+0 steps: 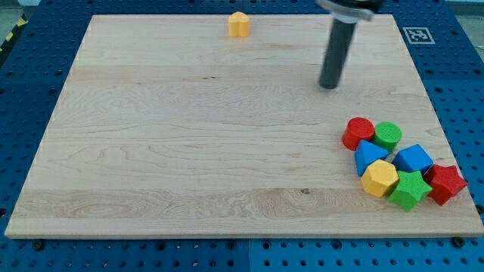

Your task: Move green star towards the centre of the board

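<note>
The green star (pixel 410 189) lies near the view's bottom right of the wooden board (pixel 189 151), in a tight cluster of blocks. It touches the yellow hexagon (pixel 379 178) on its left and sits beside the red star (pixel 445 183) on its right. My tip (pixel 329 85) rests on the board well above and to the left of the cluster, apart from every block.
The cluster also holds a red cylinder (pixel 358 133), a green cylinder (pixel 387 135), a blue triangle (pixel 370 156) and a blue cube (pixel 414 159). A lone yellow block (pixel 239 24) stands at the board's top edge. A marker tag (pixel 417 34) sits at the top right corner.
</note>
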